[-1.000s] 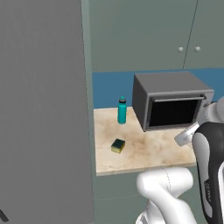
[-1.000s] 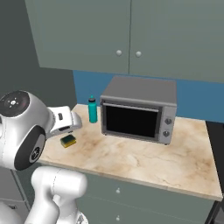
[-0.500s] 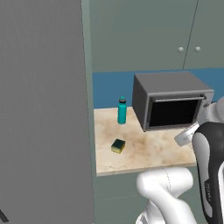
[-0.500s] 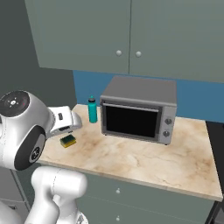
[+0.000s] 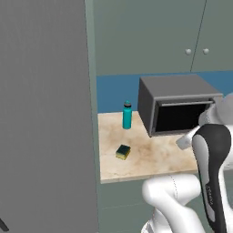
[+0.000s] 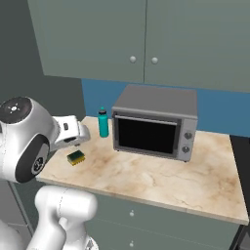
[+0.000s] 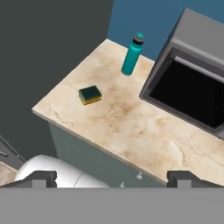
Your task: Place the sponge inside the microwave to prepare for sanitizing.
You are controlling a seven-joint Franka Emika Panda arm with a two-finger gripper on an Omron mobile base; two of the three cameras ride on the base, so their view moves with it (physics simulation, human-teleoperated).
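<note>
On the marble counter (image 7: 131,127) we see the sponge (image 7: 90,94) lying flat, dark side up, long axis toward the teal bottle (image 7: 132,54). Beside stands a grey oven (image 6: 155,128). Our gripper (image 7: 111,177) is wide open, empty.

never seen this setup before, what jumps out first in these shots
The boxy grey oven with its dark window stands at the back of the marble counter. A teal bottle stands upright just left of it, and the small yellow sponge with a dark green top lies alone near the counter's front left.
</note>
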